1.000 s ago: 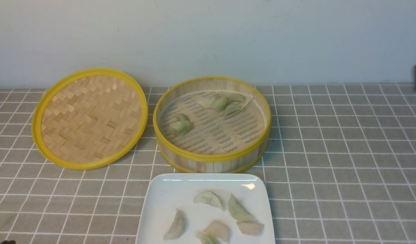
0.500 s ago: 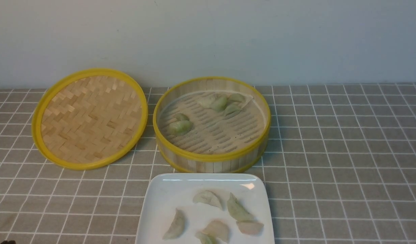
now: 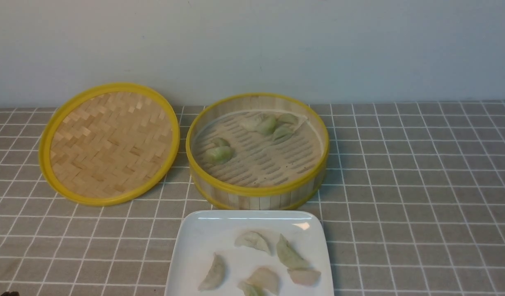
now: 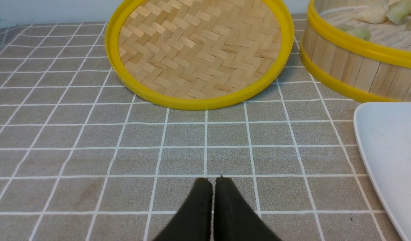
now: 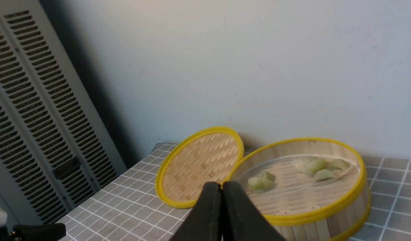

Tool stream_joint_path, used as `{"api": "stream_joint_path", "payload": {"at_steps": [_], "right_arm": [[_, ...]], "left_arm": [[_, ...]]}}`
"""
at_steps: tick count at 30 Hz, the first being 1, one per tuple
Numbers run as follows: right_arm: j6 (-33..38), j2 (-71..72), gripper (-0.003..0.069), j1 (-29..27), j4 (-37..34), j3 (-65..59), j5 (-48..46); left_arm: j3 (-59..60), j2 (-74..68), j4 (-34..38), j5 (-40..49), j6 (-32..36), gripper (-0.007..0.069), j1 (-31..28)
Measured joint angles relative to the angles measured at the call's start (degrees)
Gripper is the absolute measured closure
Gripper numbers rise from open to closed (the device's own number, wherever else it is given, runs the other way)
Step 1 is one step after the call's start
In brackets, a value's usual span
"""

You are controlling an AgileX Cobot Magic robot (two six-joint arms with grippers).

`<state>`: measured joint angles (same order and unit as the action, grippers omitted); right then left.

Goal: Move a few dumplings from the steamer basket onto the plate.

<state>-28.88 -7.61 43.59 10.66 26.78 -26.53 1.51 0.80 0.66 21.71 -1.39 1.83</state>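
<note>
1. Lying spread on the plate [image 3: 194, 230], dumplings [image 3: 291, 255] are seen near its far edge, its right edge and mid-plate; others are left in the steamer basket [image 3: 258, 191], just beyond that far edge.
2. The left gripper [image 4: 213, 184] and right gripper [image 5: 222, 187] are clenched, with nothing held.
3. The move seems all but done; withdrawal is best made slowly, with fingertips kept high so that no rim is nudged. If more are wanted, each soft body should be pinched lightly, pleats uncrushed.
4. Pale, crescent-shaped skins are set against glossy white, round-cornered ware.
5. Slatted bamboo is banded in yellow; a herringbone-woven disc [image 3: 112, 144] is placed leftward on grey checked cloth [image 3: 400, 189].
</note>
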Motion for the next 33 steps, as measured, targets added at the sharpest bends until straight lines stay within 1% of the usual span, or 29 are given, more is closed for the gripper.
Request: {"api": "stream_joint_path", "payload": {"at_steps": [1, 2, 3, 5, 7, 10, 13, 15, 16, 17, 19, 20, 21, 22, 23, 25, 29, 33], "right_arm": [[3.1, 0.0, 0.0673, 0.0, -2.3, -0.1, 0.5], [4.0, 0.0, 0.0673, 0.0, -2.9, -0.1, 0.7], [11.4, 0.0, 0.0673, 0.0, -8.1, -0.2, 1.8], [18.4, 0.0, 0.0673, 0.0, -13.0, -0.2, 2.9], [23.0, 0.0, 0.0673, 0.0, -16.0, -0.2, 3.8], [27.2, 0.0, 0.0673, 0.0, -18.2, -0.2, 4.3], [28.9, 0.5, 0.0673, -0.2, -18.3, -0.7, 4.5], [29.2, 1.6, 0.0673, -2.6, -18.1, -1.9, 4.6], [29.3, 2.0, 0.0673, -4.0, -17.9, -2.3, 4.6], [29.3, 2.8, 0.0673, -8.0, -17.7, -3.7, 4.6], [29.4, 3.6, 0.0673, -14.1, -17.3, -6.4, 4.7], [29.7, 4.0, 0.0673, -19.2, -16.6, -8.8, 4.7], [29.8, 4.3, 0.0673, -22.2, -16.2, -10.3, 4.6], [29.9, 4.3, 0.0673, -22.9, -16.1, -10.7, 4.6], [30.3, 4.6, 0.0673, -28.0, -15.6, -12.8, 4.7], [30.8, 5.5, 0.0673, -35.2, -15.2, -18.5, 4.5], [30.9, 7.9, 0.0673, -41.9, -15.1, -26.1, 4.4], [30.9, 8.2, 0.0673, -44.1, -15.0, -27.9, 4.4]], "left_arm": [[0.0, 0.0, 0.0, 0.0, 0.0, 0.0629, 0.0], [0.0, 0.0, 0.0, 0.0, 0.0, 0.0629, 0.0], [0.0, 0.0, 0.0, 0.0, 0.0, 0.0629, 0.0], [0.0, 0.0, 0.0, 0.0, 0.0, 0.0629, 0.0], [0.0, 0.0, 0.0, 0.0, 0.0, 0.0629, 0.0], [0.0, 0.0, 0.0, 0.0, 0.0, 0.0629, 0.0], [0.0, 0.0, 0.0, 0.0, 0.0, 0.0629, 0.0], [0.0, 0.0, 0.0, 0.0, 0.0, 0.0629, 0.0], [0.0, 0.0, 0.0, 0.0, 0.0, 0.0629, 0.0], [0.0, 0.0, 0.0, 0.0, 0.0, 0.0629, 0.0], [0.0, 0.0, 0.0, 0.0, 0.0, 0.0629, 0.0], [0.0, 0.0, 0.0, 0.0, 0.0, 0.0629, 0.0], [0.0, 0.0, 0.0, 0.0, 0.0, 0.0629, 0.0], [0.0, 0.0, 0.0, 0.0, 0.0, 0.0629, 0.0], [0.0, 0.0, 0.0, 0.0, 0.0, 0.0629, 0.0], [0.0, 0.0, 0.0, 0.0, 0.0, 0.0629, 0.0], [0.0, 0.0, 0.0, 0.0, 0.0, 0.0629, 0.0], [0.0, 0.0, 0.0, 0.0, 0.0, 0.0629, 0.0]]}}
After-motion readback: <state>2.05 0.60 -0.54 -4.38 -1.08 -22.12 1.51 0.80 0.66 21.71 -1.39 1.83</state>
